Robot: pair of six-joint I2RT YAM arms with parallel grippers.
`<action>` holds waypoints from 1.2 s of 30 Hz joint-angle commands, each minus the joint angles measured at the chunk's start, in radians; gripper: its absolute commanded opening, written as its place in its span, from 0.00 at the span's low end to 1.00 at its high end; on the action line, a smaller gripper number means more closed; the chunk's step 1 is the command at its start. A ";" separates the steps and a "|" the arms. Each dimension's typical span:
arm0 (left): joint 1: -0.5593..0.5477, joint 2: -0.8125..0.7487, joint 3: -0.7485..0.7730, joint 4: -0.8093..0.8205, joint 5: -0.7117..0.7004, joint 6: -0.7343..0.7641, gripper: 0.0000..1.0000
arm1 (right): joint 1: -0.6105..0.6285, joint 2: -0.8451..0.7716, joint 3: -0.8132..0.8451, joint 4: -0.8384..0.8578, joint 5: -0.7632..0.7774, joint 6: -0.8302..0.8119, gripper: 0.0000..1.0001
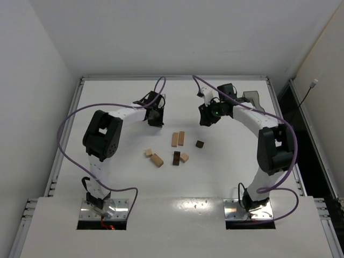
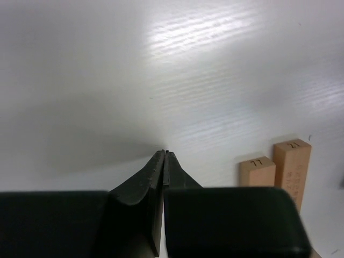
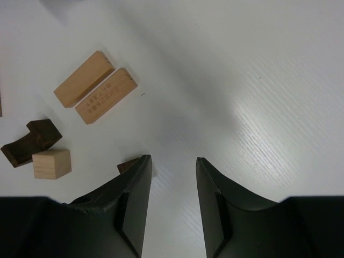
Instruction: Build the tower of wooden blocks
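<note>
From above, the wood blocks (image 1: 176,158) lie loose on the surface (image 1: 123,177) between the arms. A grey bin (image 1: 251,98) sits behind the right arm.

Left wrist: left jaws pressed together, empty. Two tan blocks (image 2: 293,161) to their right read 77 and 21.

Right wrist: right jaws apart, empty, with a dark block (image 3: 127,164) just beside one.
</note>
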 commanded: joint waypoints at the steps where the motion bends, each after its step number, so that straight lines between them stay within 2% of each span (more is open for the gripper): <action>1: 0.007 -0.074 -0.003 0.006 -0.028 -0.012 0.00 | 0.015 0.020 0.016 -0.035 -0.069 0.012 0.35; 4: -0.011 -0.103 -0.063 0.006 0.010 0.001 0.00 | 0.028 0.049 0.041 -0.068 -0.080 0.021 0.32; 10: -0.068 -0.146 -0.133 0.037 0.059 -0.010 0.00 | 0.094 0.038 -0.043 -0.019 -0.028 0.111 0.24; 16: -0.068 -0.155 -0.184 0.069 0.094 -0.039 0.00 | 0.127 0.047 -0.111 0.069 0.032 0.307 0.14; 22: -0.068 -0.155 -0.207 0.087 0.105 -0.048 0.00 | 0.128 0.081 -0.145 0.122 0.090 0.427 0.05; 28: -0.068 -0.125 -0.198 0.097 0.142 -0.067 0.00 | 0.138 0.110 -0.134 0.134 0.168 0.490 0.01; 36: -0.068 -0.115 -0.199 0.115 0.176 -0.085 0.00 | 0.157 0.164 -0.079 0.134 0.191 0.553 0.00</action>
